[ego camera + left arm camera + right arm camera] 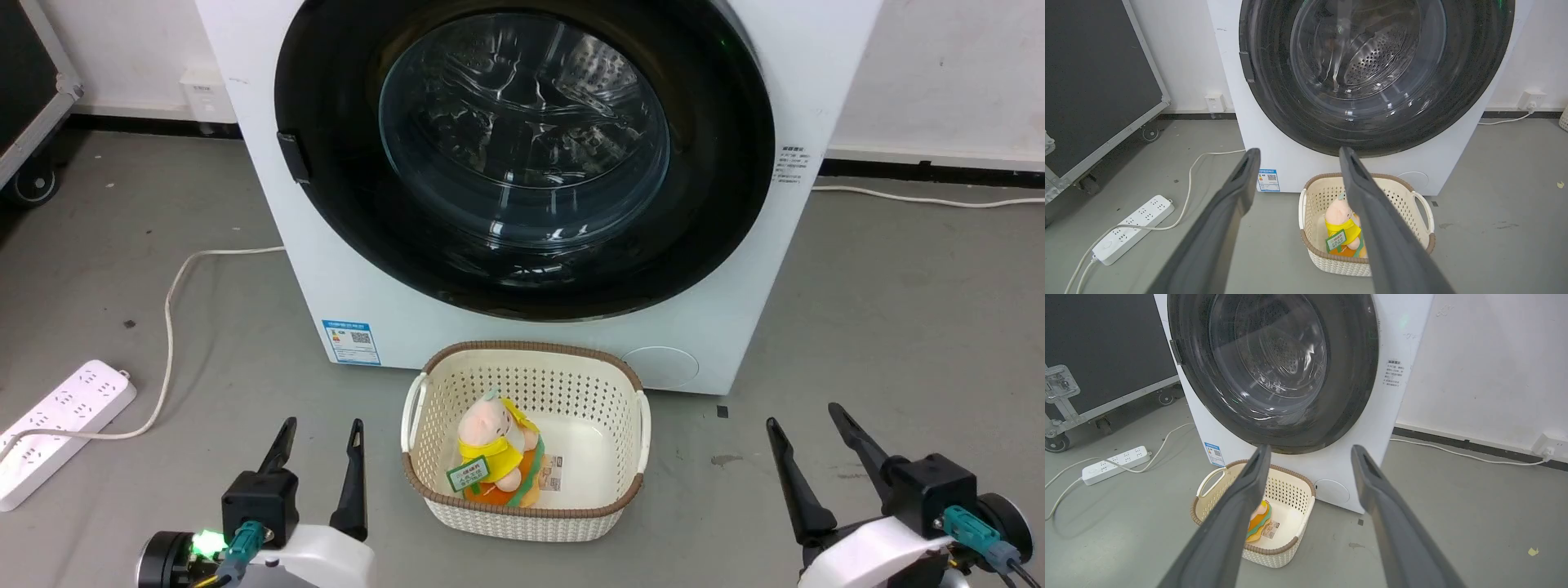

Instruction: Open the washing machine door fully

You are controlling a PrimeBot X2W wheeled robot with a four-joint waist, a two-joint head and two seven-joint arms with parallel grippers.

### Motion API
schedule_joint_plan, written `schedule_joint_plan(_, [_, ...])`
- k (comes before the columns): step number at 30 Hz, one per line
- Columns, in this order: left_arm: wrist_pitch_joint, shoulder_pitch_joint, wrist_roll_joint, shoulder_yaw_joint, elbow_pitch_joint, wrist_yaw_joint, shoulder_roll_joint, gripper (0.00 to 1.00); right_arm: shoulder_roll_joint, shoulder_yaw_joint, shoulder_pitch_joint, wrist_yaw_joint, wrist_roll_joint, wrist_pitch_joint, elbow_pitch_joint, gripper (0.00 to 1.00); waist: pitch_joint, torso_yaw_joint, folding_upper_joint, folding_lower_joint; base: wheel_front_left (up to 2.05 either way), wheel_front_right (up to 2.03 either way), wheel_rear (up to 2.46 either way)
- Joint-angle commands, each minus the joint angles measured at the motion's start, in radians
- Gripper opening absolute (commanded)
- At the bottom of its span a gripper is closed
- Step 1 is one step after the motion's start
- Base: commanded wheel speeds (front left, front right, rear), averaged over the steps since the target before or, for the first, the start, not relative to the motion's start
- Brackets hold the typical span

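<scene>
1. While we wait low and near, the two long dark fingers of our left gripper (321,425) stand spread apart and hold nothing. The right gripper (802,415) is likewise parted and empty.
2. Between the two grippers, on the grey floor, sits a cream perforated plastic basket (531,347) with a brown rim. It holds a pink-and-yellow plush toy (494,445) and stands just in front of the machine's base.
3. Beyond it rises the big white front-loading washing machine (718,327). Its large round glossy black door (522,155), with a bulging clear glass bowl at its centre, lies shut against the front, so we judge the task not yet begun.
4. A small dark tab (292,157) sits on the door's rim on our left side, about mid-height. We take it for the handle, which would put the hinge on our right, though no hinge shows.
5. The tab lies ahead of and above both grippers, well apart from each. The left gripper is nearer, almost in line below it. We judge that this arm should rise to the tab and swing the door out toward our right, passing clear of the basket.
</scene>
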Motion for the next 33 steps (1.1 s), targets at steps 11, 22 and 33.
schedule_joint_plan(11, [-0.031, -0.001, -0.011, -0.013, 0.008, 0.009, 0.0, 1.0, -0.017, -0.01, -0.033, 0.0, 0.092, -0.027, 0.022, 1.0, 0.013, 0.005, 0.0, 0.0, 0.0, 0.0, 0.0])
schedule_joint_plan(22, [-0.054, -0.025, -0.015, -0.03, 0.011, 0.011, 0.0, 1.0, -0.036, -0.065, -0.116, 0.0, 0.25, -0.008, 0.032, 1.0, 0.051, 0.016, 0.0, 0.0, 0.0, 0.0, 0.0])
schedule_joint_plan(33, [-0.077, -0.057, -0.017, -0.044, 0.01, 0.013, 0.001, 1.0, -0.039, -0.142, -0.256, 0.0, 0.395, 0.053, 0.074, 1.0, 0.107, 0.03, 0.0, 0.0, 0.0, 0.0, 0.0])
